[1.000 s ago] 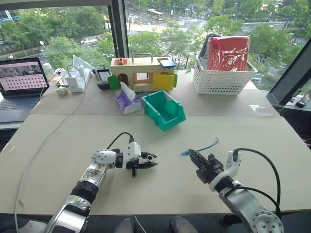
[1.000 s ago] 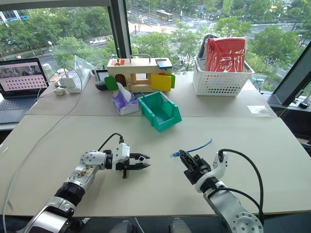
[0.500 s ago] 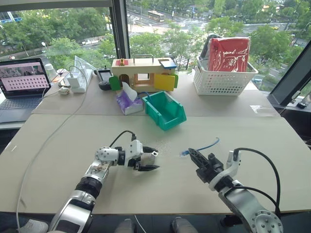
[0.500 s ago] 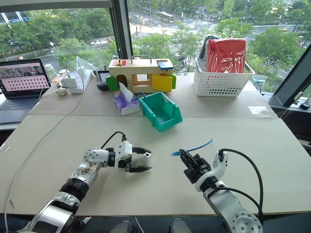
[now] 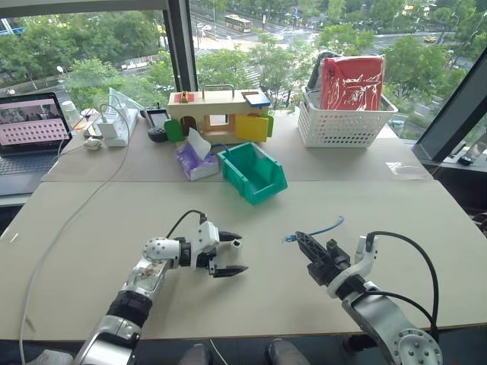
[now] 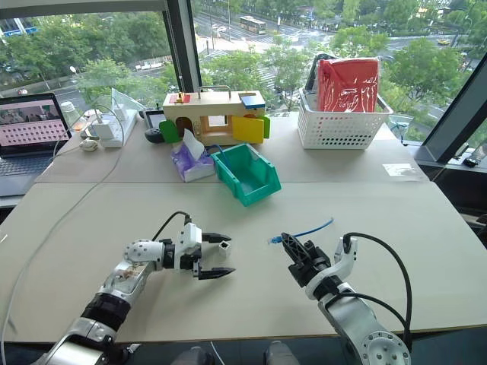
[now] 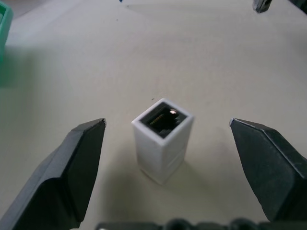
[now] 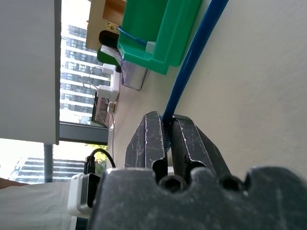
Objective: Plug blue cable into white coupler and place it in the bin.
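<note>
The white coupler stands on the table with its dark socket facing up. It sits free between the spread fingers of my open left gripper, closer to the far finger. My right gripper hovers at the front right, shut on the blue cable near its plug end. The rest of the cable trails away over the table toward the right. In the right wrist view the blue cable runs out from between the closed fingers. The teal bin stands farther back at mid table, its cut-away front facing me.
A purple tissue pack and a wooden toy house stand beside and behind the bin. At back right is a white basket with a red bag. A laptop, a charger and a long white cord occupy the left.
My left gripper has opened and let go of the white coupler, which now stands on the table between its fingers. The right gripper has kept still, holding the cable.
</note>
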`<action>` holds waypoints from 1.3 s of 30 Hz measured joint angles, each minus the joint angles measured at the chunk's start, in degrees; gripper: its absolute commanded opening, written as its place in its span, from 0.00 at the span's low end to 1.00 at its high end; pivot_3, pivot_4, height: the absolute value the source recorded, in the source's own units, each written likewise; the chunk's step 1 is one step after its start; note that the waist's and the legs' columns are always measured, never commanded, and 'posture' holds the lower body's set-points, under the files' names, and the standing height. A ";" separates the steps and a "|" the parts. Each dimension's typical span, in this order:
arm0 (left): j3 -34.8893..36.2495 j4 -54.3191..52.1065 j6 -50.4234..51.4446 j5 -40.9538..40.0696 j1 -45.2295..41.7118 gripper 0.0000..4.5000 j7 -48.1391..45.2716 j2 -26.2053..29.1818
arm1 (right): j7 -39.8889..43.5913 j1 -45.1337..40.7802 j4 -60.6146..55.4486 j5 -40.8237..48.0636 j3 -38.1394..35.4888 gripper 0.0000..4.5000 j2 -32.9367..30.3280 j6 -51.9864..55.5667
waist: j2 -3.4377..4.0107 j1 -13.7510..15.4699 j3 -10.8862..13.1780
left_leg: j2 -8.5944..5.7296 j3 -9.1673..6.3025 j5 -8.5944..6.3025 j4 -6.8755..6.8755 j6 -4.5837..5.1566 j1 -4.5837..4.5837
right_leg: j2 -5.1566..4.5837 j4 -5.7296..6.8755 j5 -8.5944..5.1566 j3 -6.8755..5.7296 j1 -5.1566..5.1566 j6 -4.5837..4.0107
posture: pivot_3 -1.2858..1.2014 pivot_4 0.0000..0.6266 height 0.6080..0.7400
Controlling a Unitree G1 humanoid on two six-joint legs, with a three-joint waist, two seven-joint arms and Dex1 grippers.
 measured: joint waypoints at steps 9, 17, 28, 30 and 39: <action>3.78 -21.01 15.88 -2.78 13.87 0.99 10.36 4.72 | -0.02 0.22 -0.12 0.11 -0.20 0.00 -0.05 0.03 | 0.02 -0.30 0.01 | 0.04 -0.02 0.00 0.00 0.00 0.06 | -0.02 0.04 -0.15 0.00 0.01 0.17 | 0.52 0.24 0.81; 3.50 -34.16 30.29 -1.22 18.19 0.99 26.73 -0.14 | 0.00 -0.03 -0.03 0.26 0.23 0.00 -0.29 0.24 | 0.02 -0.27 0.01 | 0.01 -0.01 0.00 0.00 0.00 0.05 | -0.03 0.03 -0.16 0.00 0.00 0.20 | 0.52 0.24 0.81; 1.75 -42.20 46.70 -0.42 17.00 0.99 45.36 -10.61 | 0.02 0.03 -0.04 0.36 0.59 0.00 -0.43 0.24 | 0.01 -0.09 0.01 | -0.15 -0.01 0.00 0.01 -0.01 0.07 | -0.03 0.05 -0.17 0.00 0.02 0.22 | 0.52 0.24 0.81; 1.21 -42.27 46.98 -0.16 16.70 0.87 46.28 -10.65 | 0.02 0.05 -0.04 0.36 0.59 0.00 -0.44 0.24 | 0.01 -0.01 0.01 | -0.15 -0.01 0.00 0.01 -0.01 0.07 | -0.03 0.04 -0.17 0.01 0.02 0.21 | 0.52 0.24 0.81; -2.39 -37.47 42.33 3.64 13.43 0.18 46.32 -8.18 | 0.02 0.00 -0.04 0.34 0.58 0.00 -0.46 0.24 | 0.01 0.76 0.01 | -0.21 0.01 0.00 0.01 -0.01 0.03 | -0.07 -0.02 -0.18 0.01 0.01 0.21 | 0.52 0.24 0.81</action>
